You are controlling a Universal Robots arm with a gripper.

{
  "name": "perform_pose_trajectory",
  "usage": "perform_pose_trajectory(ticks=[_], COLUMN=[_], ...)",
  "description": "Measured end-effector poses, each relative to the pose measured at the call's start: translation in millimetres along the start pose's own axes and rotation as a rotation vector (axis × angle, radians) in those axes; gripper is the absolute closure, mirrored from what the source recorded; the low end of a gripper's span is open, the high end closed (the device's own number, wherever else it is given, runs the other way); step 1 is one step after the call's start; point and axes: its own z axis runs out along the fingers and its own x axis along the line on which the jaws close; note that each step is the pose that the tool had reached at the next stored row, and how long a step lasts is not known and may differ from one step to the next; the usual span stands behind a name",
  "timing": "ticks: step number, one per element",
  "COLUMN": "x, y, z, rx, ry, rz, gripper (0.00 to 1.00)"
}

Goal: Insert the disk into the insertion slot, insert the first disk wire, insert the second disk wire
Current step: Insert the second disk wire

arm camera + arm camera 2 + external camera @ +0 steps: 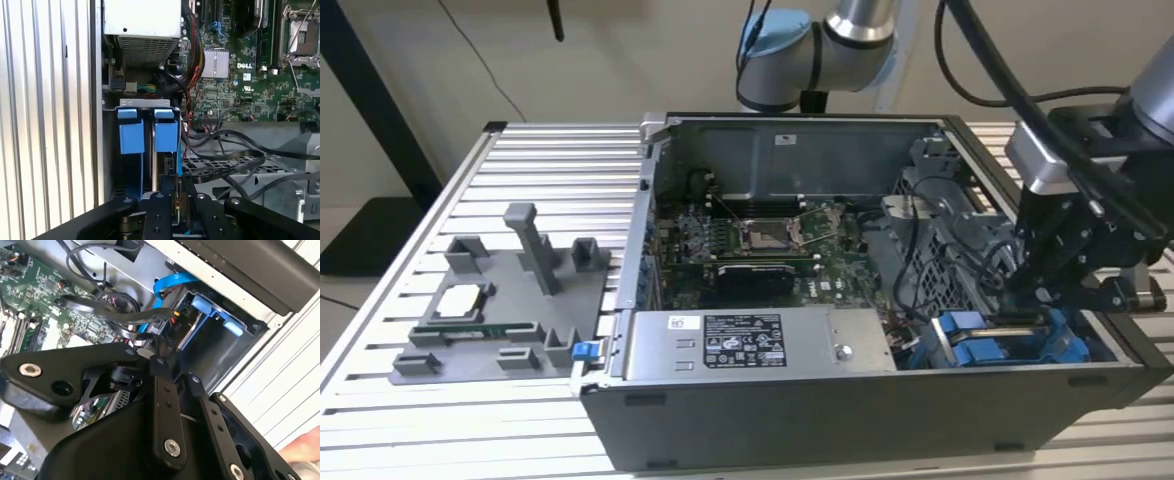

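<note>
The gripper (pixel 1027 300) is lowered into the corner of the open computer case (pixel 854 400) on the exterior view's right, directly above the insertion slot (pixel 994 345) with its bright blue fittings. In the first wrist view the slot (pixel 147 150) shows 2 blue carrier tabs side by side, and the disk (pixel 167 167) appears already seated on edge in the bay, its dark end face exposed toward the gripper (pixel 176 200).

The fingers (pixel 161 212) stand close together over the disk's end. It cannot be determined whether they are pinching a connector or are merely closed; the contact area is hidden by the linkage.

The work at hand is judged to be wire insertion at the disk's end face. In the second wrist view a blue flat cable (pixel 172 282) curves down beside the disk (pixel 187 332), and black cables (pixel 115 315) cross close to the gripper (pixel 159 357).

For good execution:
1. Keep the connector square to the disk's port.
2. Press straight along the port axis, without rocking.
3. Keep the loose black cables clear of the linkage.
</note>
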Motion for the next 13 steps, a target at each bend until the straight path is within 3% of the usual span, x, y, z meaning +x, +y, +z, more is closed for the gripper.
perform_pose_trajectory(ticks=[9, 10, 13], x=[-5.5, -6.0, -6.1], y=[-0.8, -0.9, -0.9], z=[-40.1, -43.3, -43.8], rx=[0.0000, 0.0000, 0.0000], ry=[-0.0001, 0.0000, -0.0004], rz=[0.000, 0.000, 0.000], gripper=[0.00, 0.00, 0.00])
